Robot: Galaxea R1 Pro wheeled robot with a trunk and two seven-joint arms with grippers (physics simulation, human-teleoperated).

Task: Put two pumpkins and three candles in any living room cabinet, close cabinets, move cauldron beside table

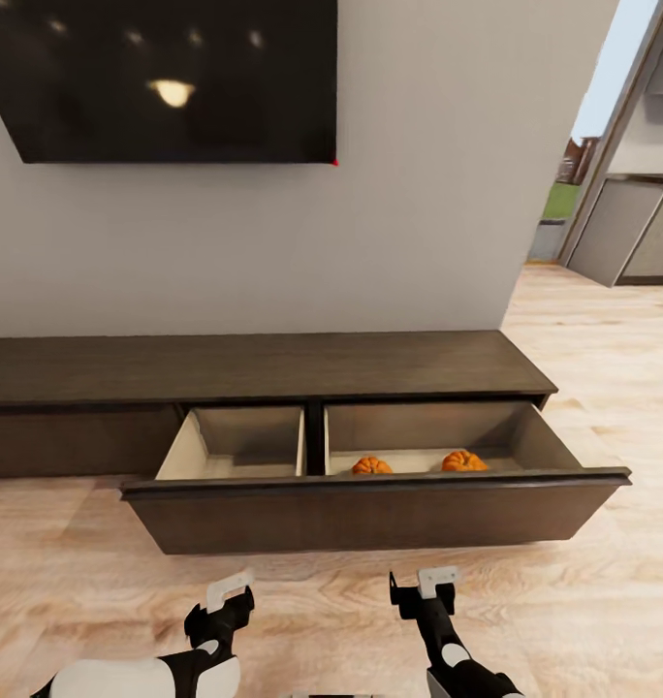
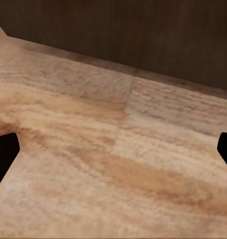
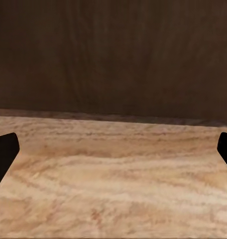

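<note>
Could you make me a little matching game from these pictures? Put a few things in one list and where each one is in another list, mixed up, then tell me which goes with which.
Things:
1. the two pumpkins
2. the television
3. the left gripper
4. the left compartment of the open drawer

Places or states:
A. on the wall above the cabinet
B. open, low over the wooden floor in front of the drawer front
C. nothing visible inside, as far as the head view shows
D. in the right compartment of the open drawer

Pairs: 1-D, 2-A, 3-B, 4-C
</note>
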